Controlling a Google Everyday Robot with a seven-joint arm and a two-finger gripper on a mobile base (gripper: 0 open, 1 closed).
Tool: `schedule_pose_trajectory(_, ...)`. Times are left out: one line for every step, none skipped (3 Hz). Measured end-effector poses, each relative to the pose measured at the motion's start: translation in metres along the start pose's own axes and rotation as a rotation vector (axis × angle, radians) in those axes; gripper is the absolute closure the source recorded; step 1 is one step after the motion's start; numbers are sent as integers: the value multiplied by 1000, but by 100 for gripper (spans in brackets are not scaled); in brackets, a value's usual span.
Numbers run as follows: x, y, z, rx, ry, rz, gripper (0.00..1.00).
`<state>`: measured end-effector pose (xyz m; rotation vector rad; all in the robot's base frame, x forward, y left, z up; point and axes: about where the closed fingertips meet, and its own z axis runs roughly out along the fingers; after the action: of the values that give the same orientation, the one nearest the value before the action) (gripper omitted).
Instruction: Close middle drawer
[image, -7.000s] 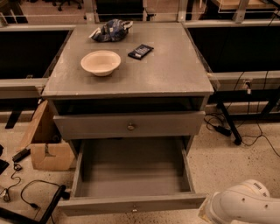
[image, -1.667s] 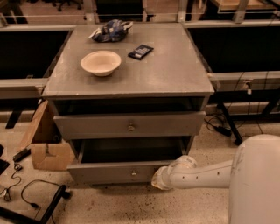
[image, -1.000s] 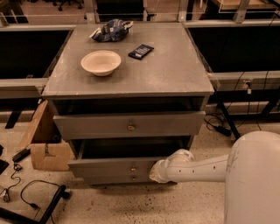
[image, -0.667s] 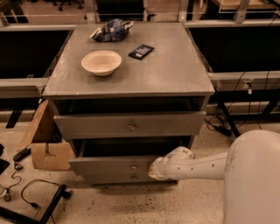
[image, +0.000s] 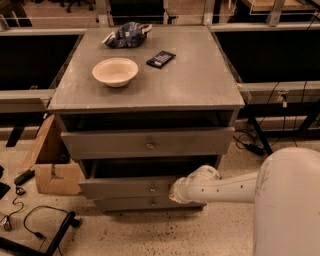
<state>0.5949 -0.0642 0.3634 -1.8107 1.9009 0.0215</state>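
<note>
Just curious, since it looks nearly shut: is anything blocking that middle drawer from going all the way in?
Nothing visible does. The hand sits against the middle drawer front, right of its knob; the dark gap above shows nothing sticking out.

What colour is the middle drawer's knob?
Brass knob on the grey middle drawer, clearest in the camera view; the gripper is beside it.

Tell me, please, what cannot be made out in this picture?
Camera view only.
- Hand at the middle drawer front, right of its knob: contact hidden by the wrist.
- Middle drawer's inside: hidden by shadow and the top drawer.
- Bottom drawer: right end hidden behind the hand.
- Dark bag-like thing on the cabinet top: too blurred to name.
</note>
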Motion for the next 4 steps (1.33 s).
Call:
schedule_pose_trajectory(0,0,0,0,0,0,60)
schedule_pose_trajectory(0,0,0,0,0,0,37)
schedule_pose_trajectory(0,0,0,0,0,0,13)
schedule_pose_trajectory(0,0,0,0,0,0,0)
